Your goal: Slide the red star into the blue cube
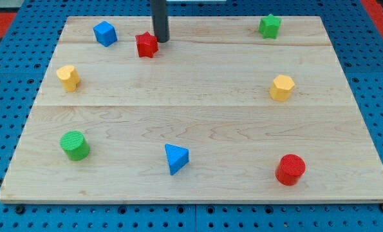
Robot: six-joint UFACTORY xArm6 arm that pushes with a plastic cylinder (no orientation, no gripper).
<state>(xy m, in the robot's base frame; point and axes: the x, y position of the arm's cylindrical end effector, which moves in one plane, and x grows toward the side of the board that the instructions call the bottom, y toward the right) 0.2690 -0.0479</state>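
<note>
The red star (147, 45) lies near the view's top left on the wooden board (197, 122). The blue cube (105, 33) sits to its left and slightly higher, a short gap apart. My tip (161, 40) is just right of the red star, touching or almost touching its right side. The dark rod rises straight up out of the view's top.
A green star (269, 26) is at the top right. A yellow block (68, 77) is at the left, a yellow hexagon (282, 87) at the right. A green cylinder (74, 145), a blue triangle (176, 158) and a red cylinder (290, 169) lie along the bottom.
</note>
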